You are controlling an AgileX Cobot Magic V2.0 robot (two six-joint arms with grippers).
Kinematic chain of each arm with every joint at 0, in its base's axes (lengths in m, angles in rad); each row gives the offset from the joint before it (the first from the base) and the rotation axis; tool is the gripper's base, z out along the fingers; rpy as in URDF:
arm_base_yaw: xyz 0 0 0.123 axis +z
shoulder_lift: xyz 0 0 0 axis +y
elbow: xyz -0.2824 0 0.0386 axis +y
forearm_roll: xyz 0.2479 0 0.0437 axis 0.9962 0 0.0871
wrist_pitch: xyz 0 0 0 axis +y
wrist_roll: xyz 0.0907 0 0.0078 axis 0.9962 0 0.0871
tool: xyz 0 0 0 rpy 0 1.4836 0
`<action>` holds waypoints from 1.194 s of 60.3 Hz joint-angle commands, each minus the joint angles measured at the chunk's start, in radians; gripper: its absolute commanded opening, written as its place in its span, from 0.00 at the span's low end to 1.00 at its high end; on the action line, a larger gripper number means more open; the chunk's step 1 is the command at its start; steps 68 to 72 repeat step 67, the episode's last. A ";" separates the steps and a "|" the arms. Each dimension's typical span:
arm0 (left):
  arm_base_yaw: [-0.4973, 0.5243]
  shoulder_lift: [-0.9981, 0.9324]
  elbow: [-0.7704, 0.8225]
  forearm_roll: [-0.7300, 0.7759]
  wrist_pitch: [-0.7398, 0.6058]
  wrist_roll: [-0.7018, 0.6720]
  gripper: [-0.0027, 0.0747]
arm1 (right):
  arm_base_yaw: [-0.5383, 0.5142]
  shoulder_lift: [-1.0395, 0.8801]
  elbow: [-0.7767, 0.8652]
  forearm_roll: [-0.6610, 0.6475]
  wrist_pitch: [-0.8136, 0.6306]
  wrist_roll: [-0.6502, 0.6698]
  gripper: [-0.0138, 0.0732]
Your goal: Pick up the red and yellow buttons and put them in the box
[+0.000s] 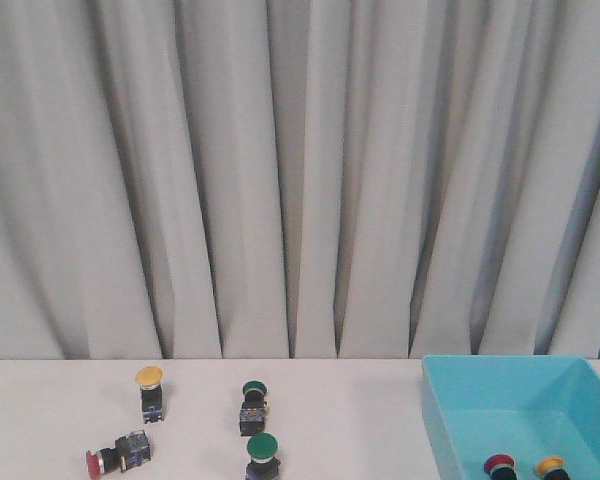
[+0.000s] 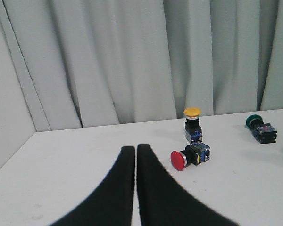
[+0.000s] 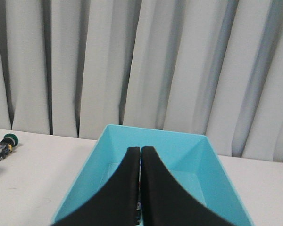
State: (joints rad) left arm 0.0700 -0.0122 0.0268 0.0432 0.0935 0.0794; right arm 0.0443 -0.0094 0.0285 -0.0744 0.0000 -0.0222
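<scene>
A yellow button (image 1: 150, 391) stands upright on the white table at the left; it also shows in the left wrist view (image 2: 193, 123). A red button (image 1: 117, 455) lies on its side in front of it, cap to the left, and shows in the left wrist view (image 2: 190, 156). The turquoise box (image 1: 450, 420) sits at the right and holds a red-capped button (image 1: 499, 465) and a yellow-capped button (image 1: 550, 466). My left gripper (image 2: 135, 149) is shut and empty, a little short of the lying red button. My right gripper (image 3: 140, 150) is shut and empty short of the box (image 3: 198, 160).
Two green-capped buttons are near the table's middle, one (image 1: 253, 406) behind the other (image 1: 263, 456); the rear one lies on its side and also shows in the left wrist view (image 2: 261, 128) and the right wrist view (image 3: 2, 145). A grey curtain (image 1: 300, 170) hangs behind the table.
</scene>
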 commanded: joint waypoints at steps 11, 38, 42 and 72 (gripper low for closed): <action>0.000 -0.013 0.005 -0.010 -0.074 -0.008 0.03 | -0.005 -0.019 0.016 -0.010 -0.070 0.063 0.15; 0.000 -0.013 0.005 -0.010 -0.074 -0.008 0.03 | -0.037 -0.019 0.016 -0.014 -0.070 0.060 0.15; 0.000 -0.013 0.005 -0.010 -0.074 -0.008 0.03 | -0.037 -0.019 0.016 -0.014 -0.070 0.060 0.15; 0.000 -0.013 0.005 -0.010 -0.074 -0.008 0.03 | -0.037 -0.019 0.016 -0.014 -0.070 0.060 0.15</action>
